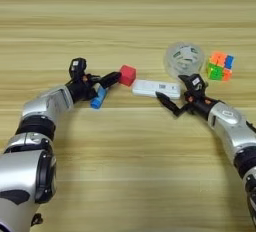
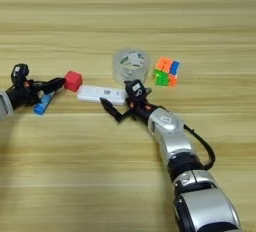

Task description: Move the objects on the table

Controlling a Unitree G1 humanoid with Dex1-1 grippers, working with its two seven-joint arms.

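Note:
A red cube (image 1: 127, 75) sits left of the table's (image 1: 130, 176) centre. My left gripper (image 1: 98, 72) is open, one finger reaching right, its tip just short of the cube. A blue tube with a white end (image 1: 99, 97) lies slanted on the wood just below that gripper, outside the fingers. The long flat white bar (image 1: 152, 88) lies right of the cube. My right gripper (image 1: 170, 88) is open at the bar's right end, one finger behind it and one in front. The multicoloured puzzle cube (image 1: 220, 66) stands at the right.
A clear roll of tape (image 1: 184, 59) lies flat just behind the right gripper, between the white bar and the puzzle cube. My left forearm comes in from the lower left and my right forearm from the lower right.

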